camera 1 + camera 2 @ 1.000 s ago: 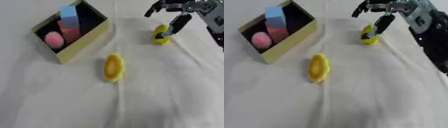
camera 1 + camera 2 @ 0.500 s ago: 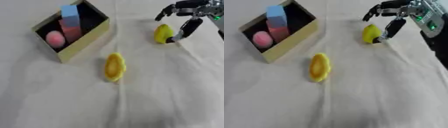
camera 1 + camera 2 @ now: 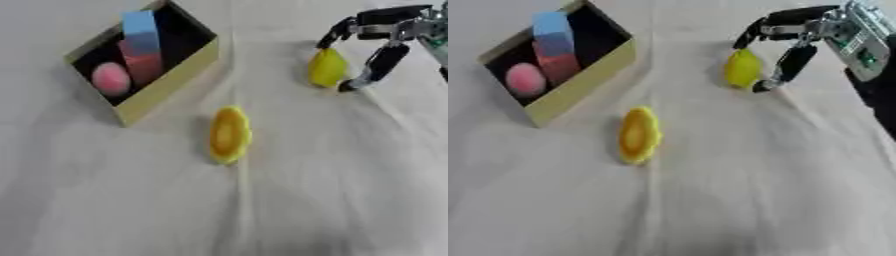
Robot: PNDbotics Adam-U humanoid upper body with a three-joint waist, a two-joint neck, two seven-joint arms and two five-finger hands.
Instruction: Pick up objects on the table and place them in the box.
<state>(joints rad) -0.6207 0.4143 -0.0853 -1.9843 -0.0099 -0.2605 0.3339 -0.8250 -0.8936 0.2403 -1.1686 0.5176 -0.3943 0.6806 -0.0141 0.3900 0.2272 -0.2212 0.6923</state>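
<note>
Covering everything in view, a pale cloth (image 3: 332,190) lies over the table, creased down the middle. At the far left stands the box (image 3: 171,77), set askew, with a blue-and-pink block (image 3: 143,47) upright inside and a pink ball (image 3: 111,78) beside it. At the far right, the right hand (image 3: 798,37) reaches down over a yellow lump (image 3: 743,68); its fingers (image 3: 750,36) curl onto the lump's top while the thumb (image 3: 785,67) hangs just beside its right flank, so the hand is closing round it. A yellow flower-shaped piece (image 3: 229,134) lies alone mid-cloth, between box and lump, well apart from the hand.
</note>
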